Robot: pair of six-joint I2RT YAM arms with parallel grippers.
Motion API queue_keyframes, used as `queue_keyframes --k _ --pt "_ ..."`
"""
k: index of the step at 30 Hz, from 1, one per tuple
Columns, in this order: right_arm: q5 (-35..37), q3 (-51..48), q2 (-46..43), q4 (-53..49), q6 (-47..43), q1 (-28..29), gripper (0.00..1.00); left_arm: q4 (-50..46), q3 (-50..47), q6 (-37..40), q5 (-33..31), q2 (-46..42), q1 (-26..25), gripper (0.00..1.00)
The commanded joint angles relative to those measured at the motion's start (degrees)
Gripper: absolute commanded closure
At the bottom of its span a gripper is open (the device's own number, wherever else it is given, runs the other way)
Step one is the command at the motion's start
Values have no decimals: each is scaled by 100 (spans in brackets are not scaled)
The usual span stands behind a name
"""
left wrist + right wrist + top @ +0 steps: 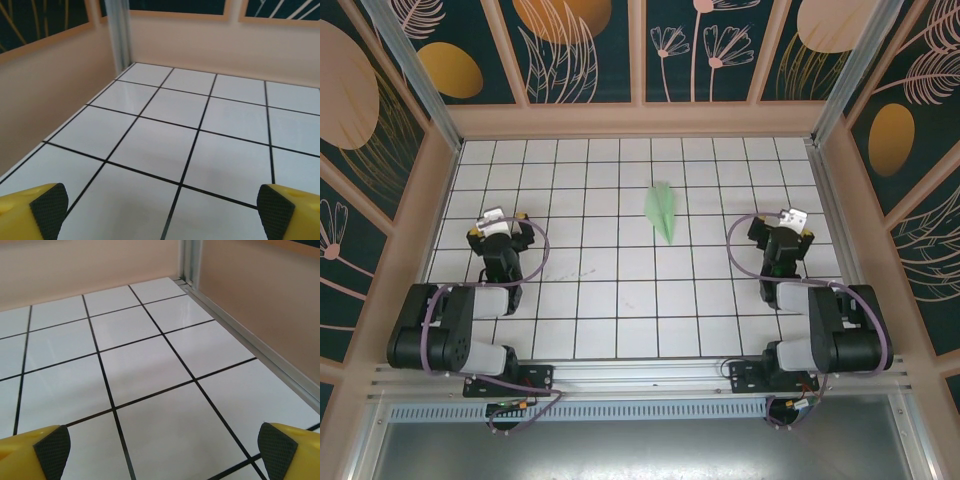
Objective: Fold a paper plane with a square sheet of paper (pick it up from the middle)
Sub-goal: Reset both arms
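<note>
On the white gridded table (590, 300), your slim mint-green paper plane (661, 212) lies between the arms.
Left gripper (162, 210) and right gripper (164, 450) both spread wide, empty.

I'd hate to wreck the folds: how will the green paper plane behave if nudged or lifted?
The paper plane looks like thin folded paper, so probably very light and apt to slide on the glossy table when nudged. Its creases likely stiffen it lengthwise, but a firm pinch might crush it.
</note>
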Motion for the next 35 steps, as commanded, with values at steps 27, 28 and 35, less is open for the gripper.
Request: queue_keyframes --k 27,28,35 --pt "-1636 -289 980 2254 -208 -339 1 1271 -127 195 1370 480 268 1" --pt "-1635 -287 980 2253 -208 -340 1 1241 -104 193 1364 487 268 1" --pt "-1851 -324 972 2307 -288 -340 1 1261 -127 196 1368 487 268 1"
